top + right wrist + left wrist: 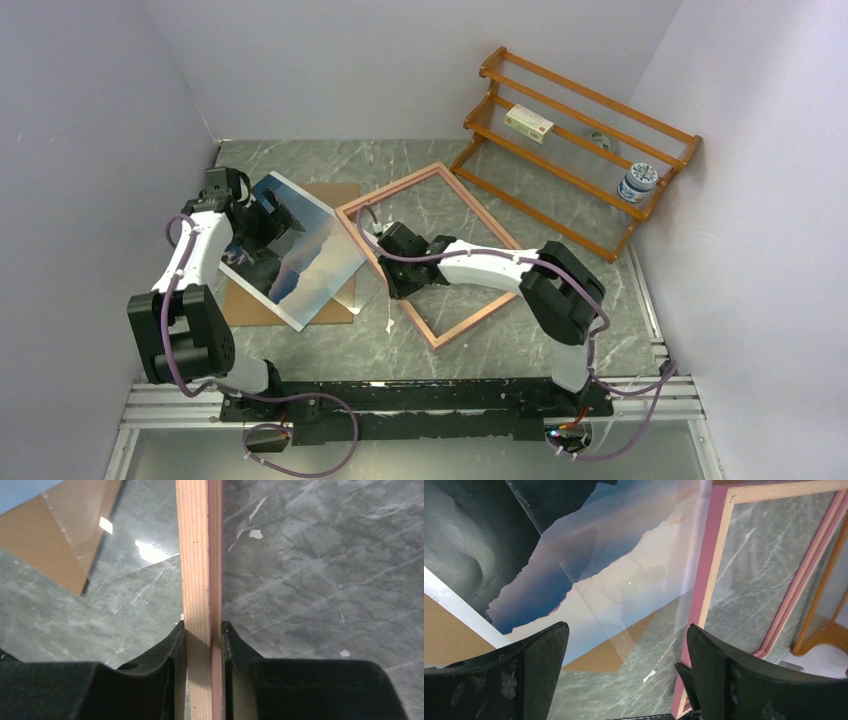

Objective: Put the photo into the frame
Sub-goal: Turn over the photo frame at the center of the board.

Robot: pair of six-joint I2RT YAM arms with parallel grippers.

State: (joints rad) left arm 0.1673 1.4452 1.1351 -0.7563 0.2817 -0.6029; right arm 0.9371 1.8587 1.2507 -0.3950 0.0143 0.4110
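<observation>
The photo [300, 250], a blue landscape print with a white border, lies face up on the brown backing board [335, 305] at the left. My left gripper [272, 226] hovers over the photo's far part, open and empty. In the left wrist view [626, 652] the photo [574, 560] lies below with a clear sheet [659, 595] overlapping it. The frame [440, 250], wood-coloured with a pink edge, lies right of the photo. My right gripper [402, 268] is shut on its left bar; the right wrist view [202, 635] shows the bar [200, 570] pinched between both fingers.
An orange wooden rack [575, 150] stands at the back right with a small box [528, 123], a tape roll [598, 140] and a jar [637, 182]. Walls close in on the left, back and right. The frame [711, 575] lies close to the photo's right edge.
</observation>
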